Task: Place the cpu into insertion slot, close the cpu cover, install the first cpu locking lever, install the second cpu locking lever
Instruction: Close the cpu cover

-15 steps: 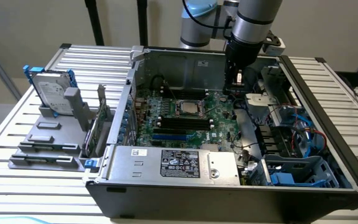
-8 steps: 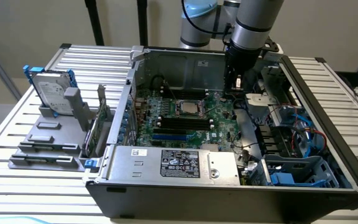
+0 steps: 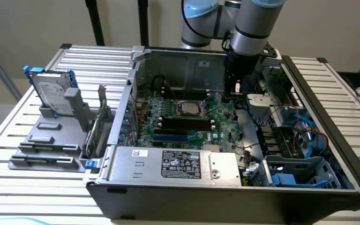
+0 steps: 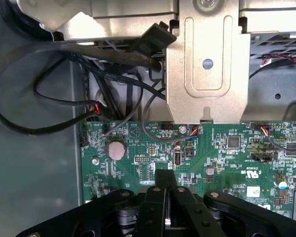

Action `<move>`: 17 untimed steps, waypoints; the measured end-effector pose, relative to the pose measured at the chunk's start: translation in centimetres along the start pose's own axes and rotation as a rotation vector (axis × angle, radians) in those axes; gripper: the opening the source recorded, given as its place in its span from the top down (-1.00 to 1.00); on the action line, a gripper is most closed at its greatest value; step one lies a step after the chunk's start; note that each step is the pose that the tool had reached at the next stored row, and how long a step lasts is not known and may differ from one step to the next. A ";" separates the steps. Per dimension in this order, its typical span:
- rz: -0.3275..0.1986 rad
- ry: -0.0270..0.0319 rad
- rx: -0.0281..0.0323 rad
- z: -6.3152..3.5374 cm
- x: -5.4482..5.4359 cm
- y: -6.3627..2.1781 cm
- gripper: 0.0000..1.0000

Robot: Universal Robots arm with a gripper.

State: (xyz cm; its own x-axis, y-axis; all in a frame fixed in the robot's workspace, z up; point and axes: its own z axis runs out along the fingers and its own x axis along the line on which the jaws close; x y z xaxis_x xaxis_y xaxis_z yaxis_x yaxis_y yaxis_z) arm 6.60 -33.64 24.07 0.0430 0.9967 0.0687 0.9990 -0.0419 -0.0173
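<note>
The open computer case holds the green board [image 3: 167, 136]. Near its middle sits the insertion slot [image 3: 189, 107], a square socket with a metal rim around a pale centre. Whether that pale square is the cpu under a flat cpu cover I cannot tell, and the locking levers are too small to make out. My gripper [image 3: 234, 95] hangs inside the case toward the exterior view's right of the slot, apart from it. In the wrist view my gripper [image 4: 166, 181] is shut, its black fingers [image 4: 155, 197] pressed together with nothing between them, above the green board [image 4: 217, 158].
Black cables [image 4: 64, 89] and a silver metal bracket [image 4: 207, 74] lie beyond the board edge. Long black memory slots [image 3: 183, 124] run beside the socket. A silver power supply [image 3: 174, 164] fills the case front. A hard drive [image 3: 52, 91] stands on a rack at the exterior view's left.
</note>
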 end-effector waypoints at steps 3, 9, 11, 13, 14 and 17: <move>0.001 -0.0012 0.0168 0.05 0.0 -0.32 0.79; 0.003 -0.0048 0.0395 0.04 0.0 -1.15 0.79; 0.003 -0.0056 0.0418 0.03 -0.1 -1.59 0.79; 0.003 -0.0062 0.0428 0.03 -0.1 -2.14 0.79; 0.003 -0.0065 0.0431 0.03 -0.1 -2.43 0.79; 0.003 -0.0069 0.0437 0.02 -0.2 -3.44 0.79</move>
State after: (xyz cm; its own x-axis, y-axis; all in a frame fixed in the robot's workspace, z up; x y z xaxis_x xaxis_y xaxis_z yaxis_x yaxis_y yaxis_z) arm 3.16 -33.65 24.09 0.0458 0.9970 0.0617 0.9972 -0.0420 -0.0611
